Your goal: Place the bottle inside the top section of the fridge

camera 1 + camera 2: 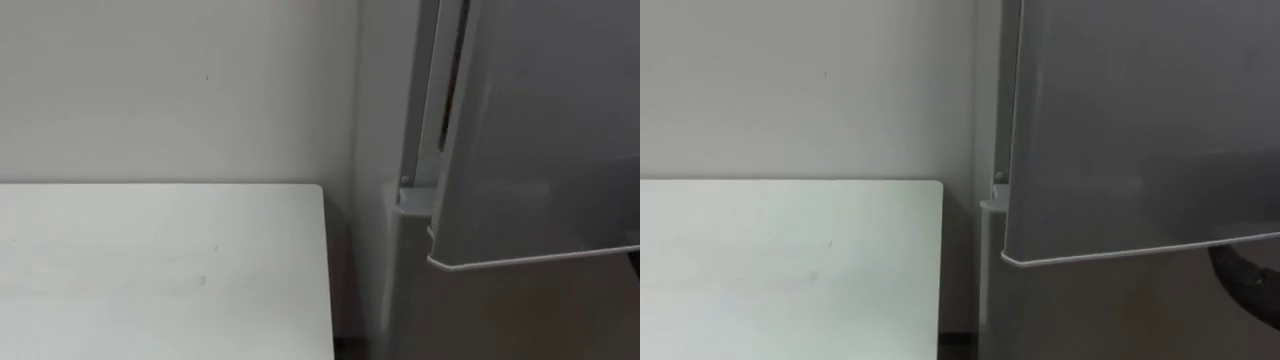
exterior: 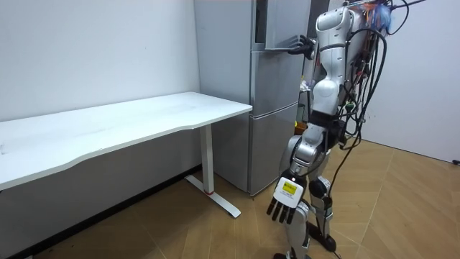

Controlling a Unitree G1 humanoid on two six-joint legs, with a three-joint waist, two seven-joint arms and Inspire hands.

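One fridge (image 2: 275, 144), one white table (image 2: 144, 119). The right hand (image 2: 297, 45) is at the ajar upper door (image 1: 540, 130); the hand is open. The left hand (image 2: 286, 203) hangs open.

Room light: bright and even, seemingly from overhead.
Left hand (image 2: 286, 203): well lit, its dark fingers hanging relaxed and plain against the floor (image 2: 402, 208).
Floor below that hand: soft pale sheen on the wood, with only a faint shadow.
Table (image 2: 144, 126), beyond the left hand: white top bright, deep shade beneath it.
Fridge door (image 1: 540, 130), at the right hand (image 2: 296, 47): matt grey, evenly lit, with a thin pale highlight along its lower edge.
Gap beside the door: dim shadow between fridge and table.
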